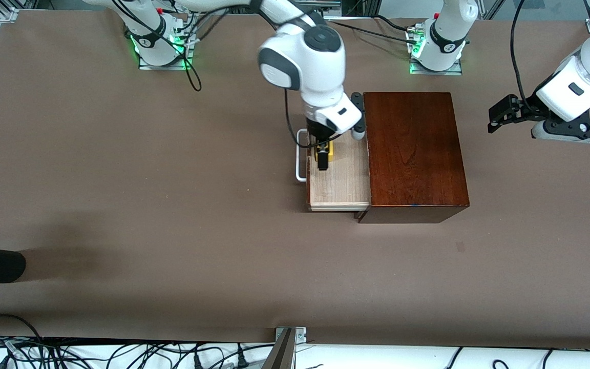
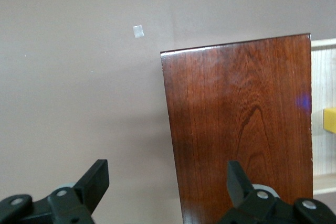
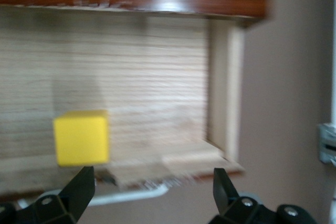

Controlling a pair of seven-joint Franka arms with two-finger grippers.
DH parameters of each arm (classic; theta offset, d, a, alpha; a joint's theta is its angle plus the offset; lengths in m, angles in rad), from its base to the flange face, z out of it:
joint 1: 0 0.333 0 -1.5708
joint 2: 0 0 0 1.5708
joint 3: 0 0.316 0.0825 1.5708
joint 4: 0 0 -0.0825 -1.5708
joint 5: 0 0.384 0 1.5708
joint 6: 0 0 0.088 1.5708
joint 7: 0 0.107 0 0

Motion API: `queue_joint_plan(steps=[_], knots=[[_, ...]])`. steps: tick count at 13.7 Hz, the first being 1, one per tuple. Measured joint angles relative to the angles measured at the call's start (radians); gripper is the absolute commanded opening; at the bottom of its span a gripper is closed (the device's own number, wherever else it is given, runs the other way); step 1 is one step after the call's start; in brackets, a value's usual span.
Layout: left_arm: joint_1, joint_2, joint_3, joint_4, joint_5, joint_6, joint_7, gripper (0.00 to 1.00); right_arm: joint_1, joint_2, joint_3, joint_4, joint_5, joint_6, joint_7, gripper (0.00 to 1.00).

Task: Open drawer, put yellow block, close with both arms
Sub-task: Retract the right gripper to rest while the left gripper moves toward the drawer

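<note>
Now the right gripper (image 1: 322,154) stands over the open drawer (image 1: 338,179), and its wrist view shows the two fingers (image 3: 79,187) spread apart with nothing between them. The yellow block (image 1: 327,150) sits on the pale floor of the tray, close to the front board and its white handle (image 1: 300,156), so the putting-in step looks finished to me and the closing step comes next. For that, I think the right gripper, already clear of the tray walls, must come to the front board and push it toward the dark wooden box (image 1: 414,154). The left gripper (image 2: 168,187) hangs with its fingers wide apart over the bare table at the left arm's end of the box, where it waits; it could brace the box there. The table (image 1: 121,205) around the handle has much open room, while the tray itself is narrow.
</note>
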Motion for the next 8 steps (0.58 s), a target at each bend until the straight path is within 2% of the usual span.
queue_joint_plan(steps=[3,6,8], knots=[[0.001,0.001,0.002,0.000,0.000,-0.009,0.089,1.00,-0.151,-0.103,-0.008,0.052,0.087,-0.074,-0.007,1.00],[0.001,0.007,0.002,0.012,0.000,-0.050,0.254,1.00,-0.283,-0.194,-0.016,0.057,0.183,-0.138,-0.003,1.00],[0.000,0.021,0.001,0.039,0.000,-0.111,0.431,1.00,-0.325,-0.253,-0.071,0.052,0.284,-0.241,0.039,1.00]])
